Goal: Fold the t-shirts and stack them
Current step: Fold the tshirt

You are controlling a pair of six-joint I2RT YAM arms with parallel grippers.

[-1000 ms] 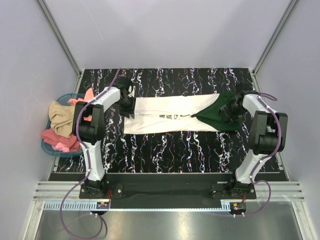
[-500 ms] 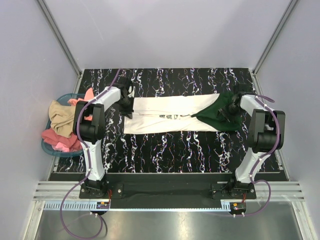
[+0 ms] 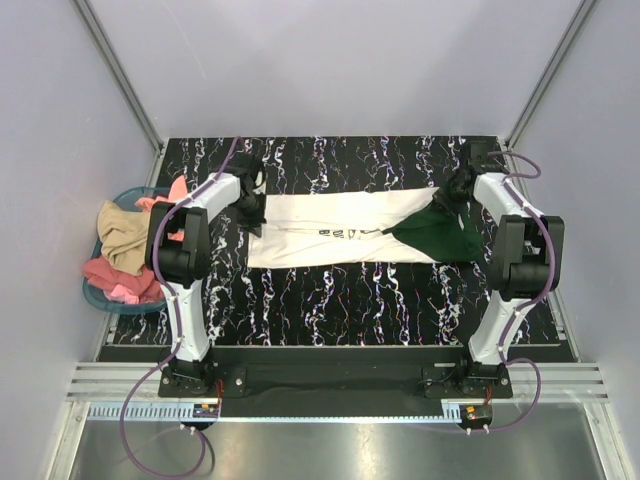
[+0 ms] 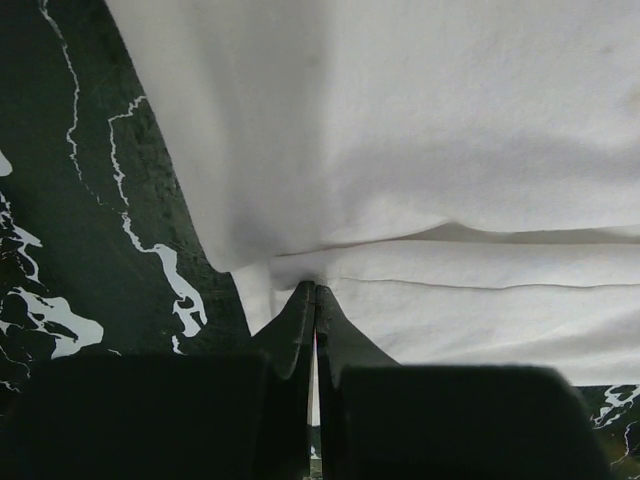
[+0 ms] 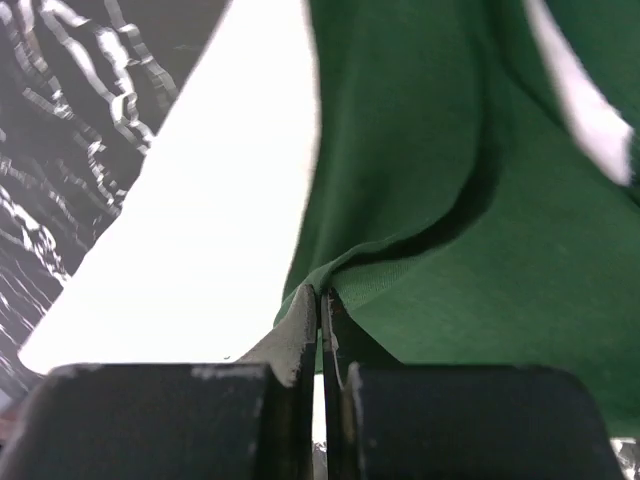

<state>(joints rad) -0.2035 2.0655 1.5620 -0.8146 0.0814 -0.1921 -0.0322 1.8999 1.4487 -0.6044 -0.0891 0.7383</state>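
A cream-white t-shirt with dark lettering lies stretched as a long band across the marbled black table. A dark green t-shirt lies over its right end. My left gripper sits at the white shirt's left end, and in the left wrist view the left gripper is shut on a pinch of the white cloth. My right gripper is at the far right end. In the right wrist view the right gripper is shut on a raised fold of the green cloth, with white cloth beside it.
A blue basket holding tan and pink clothes stands on the table's left edge. Aluminium frame posts and grey walls close in the back and both sides. Both arm bases are bolted at the near edge.
Both grippers have closed on cloth. The right wrist has moved toward the back of the table, pulling the green shirt's upper corner with it. The left arm has barely moved.
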